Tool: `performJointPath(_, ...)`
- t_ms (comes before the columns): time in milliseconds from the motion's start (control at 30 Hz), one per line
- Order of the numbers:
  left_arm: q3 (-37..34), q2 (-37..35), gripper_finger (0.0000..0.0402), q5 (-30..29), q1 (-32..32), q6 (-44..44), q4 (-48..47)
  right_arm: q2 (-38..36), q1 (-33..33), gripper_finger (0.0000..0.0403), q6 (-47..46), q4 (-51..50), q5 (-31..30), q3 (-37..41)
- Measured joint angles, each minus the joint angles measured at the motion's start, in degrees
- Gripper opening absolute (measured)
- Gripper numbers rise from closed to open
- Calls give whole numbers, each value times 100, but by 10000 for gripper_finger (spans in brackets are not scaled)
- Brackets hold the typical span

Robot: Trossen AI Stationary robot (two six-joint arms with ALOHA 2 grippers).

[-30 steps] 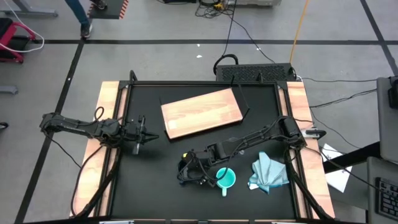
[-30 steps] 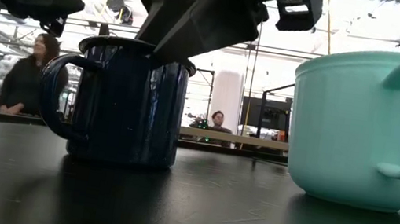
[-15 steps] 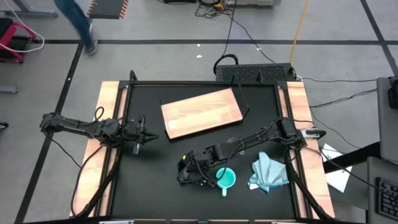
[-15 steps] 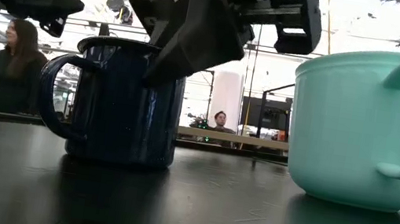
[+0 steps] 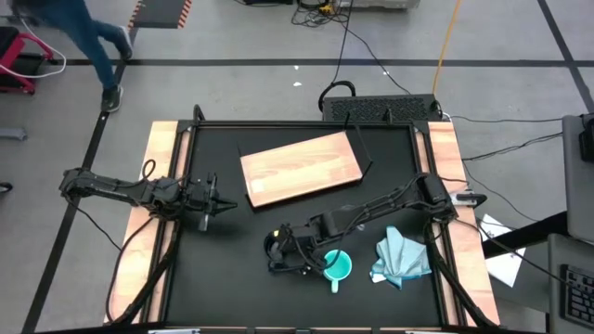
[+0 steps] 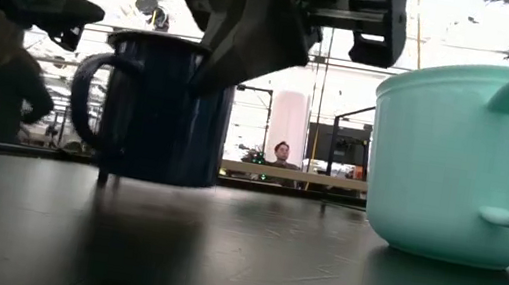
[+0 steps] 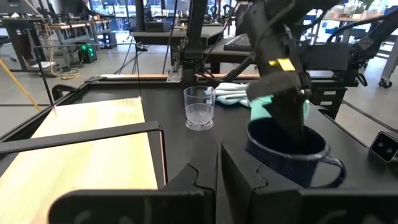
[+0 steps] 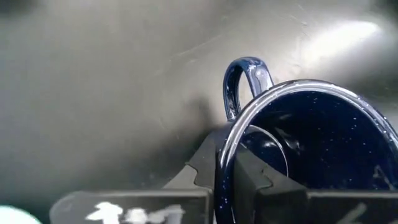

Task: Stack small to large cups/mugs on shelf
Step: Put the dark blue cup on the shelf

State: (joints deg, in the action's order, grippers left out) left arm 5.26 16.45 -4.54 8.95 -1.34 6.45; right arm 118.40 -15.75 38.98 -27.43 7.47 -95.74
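my right claw (image 6: 249, 41) pinches the rim of the glossy, speckled dark-blue mug (image 6: 154, 107), its base just off the surface (image 6: 237, 261); left claw (image 5: 215, 201) narrow.

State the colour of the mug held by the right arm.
Very dark navy enamel mug with fine pale speckles, clearest in the right wrist view.

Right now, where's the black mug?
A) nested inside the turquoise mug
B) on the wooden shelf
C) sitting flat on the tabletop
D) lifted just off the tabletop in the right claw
D: in the low view the black mug hangs with a gap under its base, above the tabletop, and the right claw pinches its rim; the turquoise mug stands apart beside it.
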Motion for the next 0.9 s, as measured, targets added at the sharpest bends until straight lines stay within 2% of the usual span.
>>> performJointPath(433,-2,-2,24,-2,-2,129,157,-583,425,10,132,-239,-165,0)
performJointPath(733,-2,-2,24,0,-2,311,650,-872,861,10,121,-696,20,-12)
performJointPath(900,-2,0,24,2,-2,472,700,-926,947,10,229,-1317,32,-268)
